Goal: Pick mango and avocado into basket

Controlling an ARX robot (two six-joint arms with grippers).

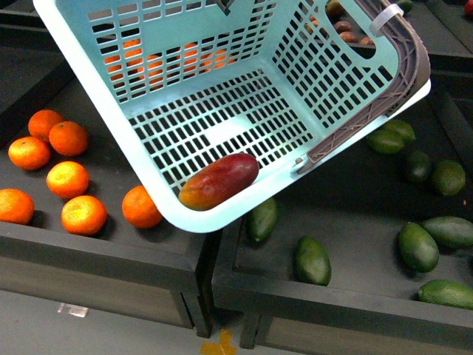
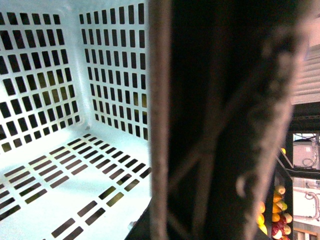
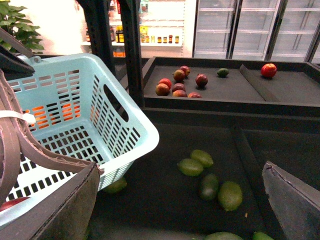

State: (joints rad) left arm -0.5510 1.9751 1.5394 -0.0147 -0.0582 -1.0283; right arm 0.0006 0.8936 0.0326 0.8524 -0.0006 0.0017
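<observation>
The turquoise basket [image 1: 170, 44] hangs tilted above the display trays, low corner toward me. The red-to-yellow mango [image 1: 219, 180] lies inside it at that low corner. My left gripper is shut on the basket's grey-brown handle, which fills the left wrist view as a dark blur [image 2: 220, 125]; the jaws themselves are hidden. Several green avocados [image 1: 312, 260] lie on the dark right tray, one [image 1: 262, 219] partly under the basket's rim. My right gripper [image 3: 180, 210] is open and empty above the avocados [image 3: 230, 195], beside the basket [image 3: 100, 100].
Several oranges [image 1: 68, 180] lie on the left tray. Raised dark rims separate the two trays. A black post [image 3: 127, 50] stands behind the basket. A back shelf holds red fruit [image 3: 175, 82].
</observation>
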